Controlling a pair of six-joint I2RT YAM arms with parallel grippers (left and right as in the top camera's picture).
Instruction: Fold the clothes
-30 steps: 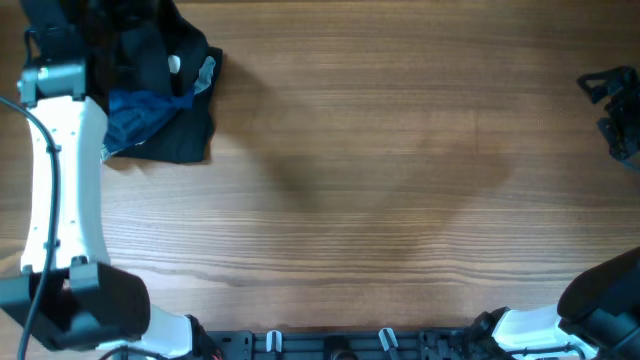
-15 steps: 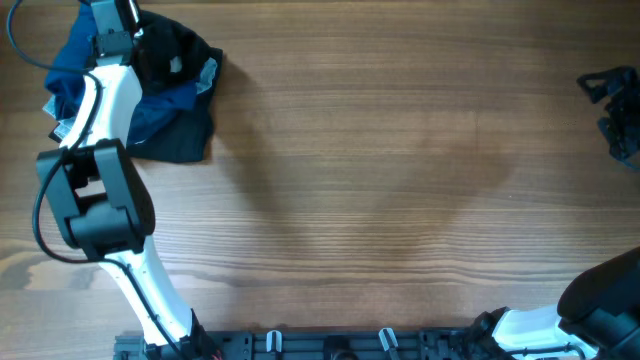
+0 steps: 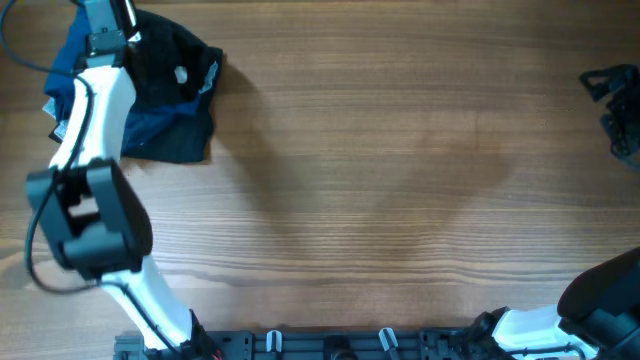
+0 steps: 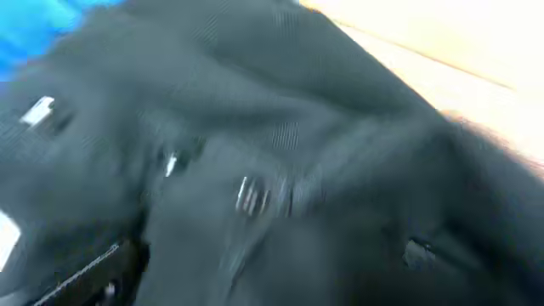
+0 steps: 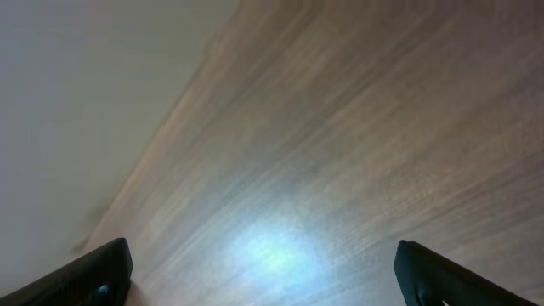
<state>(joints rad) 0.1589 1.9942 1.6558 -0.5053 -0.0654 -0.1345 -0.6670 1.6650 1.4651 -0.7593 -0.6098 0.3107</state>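
A heap of clothes lies at the table's far left corner: a black garment (image 3: pixel 175 70) on top and a blue garment (image 3: pixel 62 75) spilling to the left. My left gripper (image 3: pixel 105 25) is right over the heap. The left wrist view is blurred and filled with the black fabric (image 4: pixel 297 153), with blue cloth (image 4: pixel 34 25) at the top left. The left gripper's (image 4: pixel 263 272) fingers show only as dark tips set wide apart at the bottom edge. My right gripper (image 3: pixel 615 105) hovers open and empty at the far right, its fingers wide apart over bare wood (image 5: pixel 272 276).
The wooden table (image 3: pixel 380 200) stretches between the two arms. The left arm's white links (image 3: pixel 90 130) run down the left side. The table's edge against a pale wall shows in the right wrist view (image 5: pixel 170 127).
The left arm has swung from the left edge to reach over the heap, and more of the blue garment now shows on the left. The right arm has not moved.
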